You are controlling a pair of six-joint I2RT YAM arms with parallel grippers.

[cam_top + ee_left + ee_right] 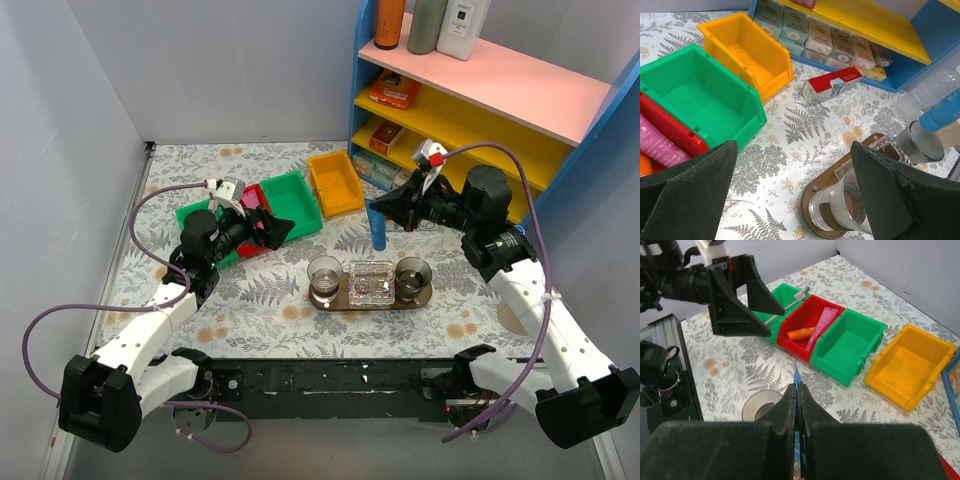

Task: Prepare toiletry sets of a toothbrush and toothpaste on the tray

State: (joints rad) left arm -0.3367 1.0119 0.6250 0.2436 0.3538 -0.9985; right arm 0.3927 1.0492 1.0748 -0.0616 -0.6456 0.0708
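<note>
The tray [392,304] is a dark oval board holding two clear cups [325,276] and a clear glass box [370,283]. My right gripper [378,212] hangs above the tray's back edge, shut on the blue toothpaste [378,236], whose thin end pokes out past the fingers [796,376]. The pink toothpaste [823,320] lies in the red bin [790,342] beside an orange item [801,333]. A toothbrush [799,294] rests in the far green bin. My left gripper [272,228] stands open over the table beside the bins, nothing between its fingers [690,195], with the tray [812,197] just ahead.
A green bin [295,200] and a yellow bin [335,182] stand empty at the back. A red toothpaste box [832,85] lies on the cloth near the blue shelf [480,100], which holds boxes and bottles. Walls close in the table on the left and back.
</note>
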